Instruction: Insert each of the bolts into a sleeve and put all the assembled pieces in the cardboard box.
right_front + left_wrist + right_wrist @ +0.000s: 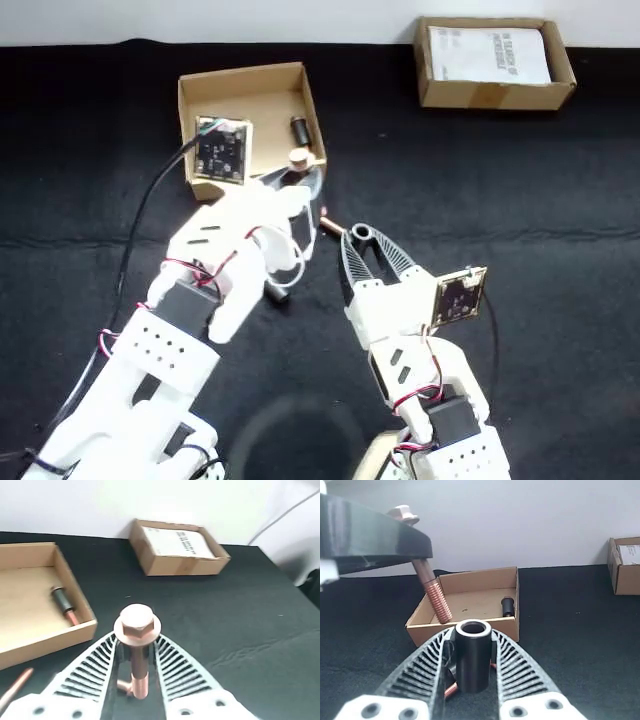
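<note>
Right tool [472, 632]: clamped on an upright black sleeve [472, 662], short of the cardboard box [268, 105].
Left tool [136, 640]: gripping a tilted copper bolt [136, 625] above the box's near edge.
Assembled piece [298, 127]: lying inside the box.

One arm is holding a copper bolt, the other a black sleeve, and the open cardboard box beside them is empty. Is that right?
Not quite: the cardboard box is not empty. The left wrist view shows one assembled piece lying in it, a dark sleeve with copper at its end. The rest holds: the left gripper holds a copper bolt, the right gripper a black sleeve.
</note>
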`<control>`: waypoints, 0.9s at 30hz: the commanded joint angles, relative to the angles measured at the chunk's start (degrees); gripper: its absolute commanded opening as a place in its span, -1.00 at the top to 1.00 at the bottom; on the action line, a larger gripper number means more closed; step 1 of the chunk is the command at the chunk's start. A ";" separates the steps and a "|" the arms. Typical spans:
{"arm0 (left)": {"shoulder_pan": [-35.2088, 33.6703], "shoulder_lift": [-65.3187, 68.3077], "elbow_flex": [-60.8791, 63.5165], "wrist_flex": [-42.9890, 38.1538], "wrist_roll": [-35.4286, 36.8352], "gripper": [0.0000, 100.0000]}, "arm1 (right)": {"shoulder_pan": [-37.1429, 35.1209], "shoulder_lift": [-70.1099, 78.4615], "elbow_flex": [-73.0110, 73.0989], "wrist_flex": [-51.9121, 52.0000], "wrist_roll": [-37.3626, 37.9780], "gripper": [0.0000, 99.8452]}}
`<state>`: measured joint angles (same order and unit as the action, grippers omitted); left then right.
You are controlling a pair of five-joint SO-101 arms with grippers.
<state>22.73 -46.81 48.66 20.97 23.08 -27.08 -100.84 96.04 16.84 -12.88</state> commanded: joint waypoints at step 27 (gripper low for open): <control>10.77 -30.46 10.95 3.69 -26.73 0.98 | -7.16 -1.54 7.78 0.22 -0.09 0.98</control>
<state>32.13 -73.36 60.00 21.49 -3.21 -33.93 -100.92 96.04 17.01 -12.88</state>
